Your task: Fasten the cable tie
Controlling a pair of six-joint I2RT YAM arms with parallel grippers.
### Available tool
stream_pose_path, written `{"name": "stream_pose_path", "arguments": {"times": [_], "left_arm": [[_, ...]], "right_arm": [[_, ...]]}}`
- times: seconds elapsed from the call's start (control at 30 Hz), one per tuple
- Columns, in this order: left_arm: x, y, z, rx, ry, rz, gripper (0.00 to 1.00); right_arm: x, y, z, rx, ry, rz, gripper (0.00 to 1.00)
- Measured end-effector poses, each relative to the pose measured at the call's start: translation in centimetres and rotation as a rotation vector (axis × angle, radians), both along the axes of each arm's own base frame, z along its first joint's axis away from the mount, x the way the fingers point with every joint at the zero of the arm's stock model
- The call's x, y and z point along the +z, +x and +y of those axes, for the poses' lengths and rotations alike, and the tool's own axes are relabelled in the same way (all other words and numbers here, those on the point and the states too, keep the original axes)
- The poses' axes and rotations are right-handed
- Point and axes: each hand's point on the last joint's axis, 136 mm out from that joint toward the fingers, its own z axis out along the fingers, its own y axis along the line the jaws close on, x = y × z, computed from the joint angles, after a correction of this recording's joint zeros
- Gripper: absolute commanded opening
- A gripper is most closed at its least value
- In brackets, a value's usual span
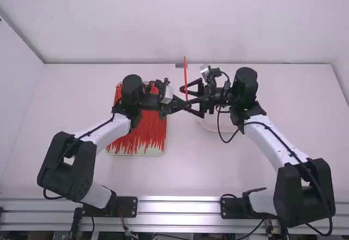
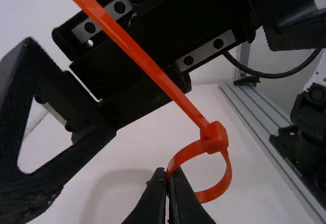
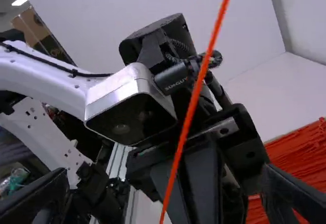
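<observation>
Left gripper (image 2: 167, 180) pinches cable tie (image 2: 214, 136) — at loop

The orange cable tie (image 1: 185, 79) hangs in the air above the tabletop (image 1: 218, 158), closed into a small loop (image 2: 222, 175) beneath its square head (image 2: 215, 135), with its long, straight tail (image 2: 137, 56) threaded through and standing nearly upright.

High view from above-behind over table (image 1: 65, 87); wrist views close, face-to-face, on cable tie (image 2: 214, 135).
</observation>
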Motion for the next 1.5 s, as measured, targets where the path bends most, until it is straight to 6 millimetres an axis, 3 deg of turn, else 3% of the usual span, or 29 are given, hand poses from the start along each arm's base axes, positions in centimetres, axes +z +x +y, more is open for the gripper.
{"name": "stream_pose_path", "arguments": {"times": [0.07, 0.13, 0.17, 0.3, 0.33, 0.67, 0.77, 0.8, 0.83, 1.1, 1.33, 1.5], "left_arm": [[0.0, 0.0, 0.0, 0.0, 0.0, 0.0, 0.02], [0.0, 0.0, 0.0, 0.0, 0.0, 0.0, 0.02], [0.0, 0.0, 0.0, 0.0, 0.0, 0.0, 0.02], [0.0, 0.0, 0.0, 0.0, 0.0, 0.0, 0.02], [0.0, 0.0, 0.0, 0.001, 0.0, -0.001, 0.02], [0.0, 0.2, 0.0, 0.012, 0.001, 0.002, 0.04], [0.0, 0.2, 0.0, 0.011, 0.001, 0.001, 0.11], [0.0, 0.2, 0.0, 0.011, 0.001, -0.001, 0.83], [0.0, 0.2, 0.0, 0.011, 0.0, -0.002, 0.99], [0.1, 0.2, 0.0, 0.014, -0.001, 0.009, 0.99], [0.3, 1.2, 0.1, 0.067, -0.006, 0.06, 0.99], [0.8, 2.4, 0.4, 0.1, 0.009, 0.123, 0.99]], "right_arm": [[0.2, 0.0, 0.1, 0.002, 0.003, -0.012, 0.65], [0.2, 0.0, 0.0, 0.001, 0.005, -0.01, 0.51], [0.3, 0.0, 0.1, 0.001, 0.006, -0.005, 0.34], [0.2, -0.1, 0.1, 0.003, 0.003, 0.018, 0.18], [0.0, -0.1, 0.0, 0.003, -0.001, 0.032, 0.0], [-0.3, -0.2, 0.0, 0.009, -0.008, 0.07, 0.0], [-0.3, -0.1, 0.0, 0.005, -0.009, 0.073, 0.0], [-0.3, 0.0, -0.1, 0.002, -0.009, 0.075, 0.0], [-0.3, 0.1, -0.3, -0.003, -0.008, 0.073, 0.0], [-0.1, 1.1, -2.4, -0.035, -0.002, 0.087, 0.0], [0.6, 2.9, -6.4, -0.141, 0.007, 0.077, 0.0], [-0.2, 3.9, -8.6, -0.208, 0.0, 0.126, 0.0]]}}
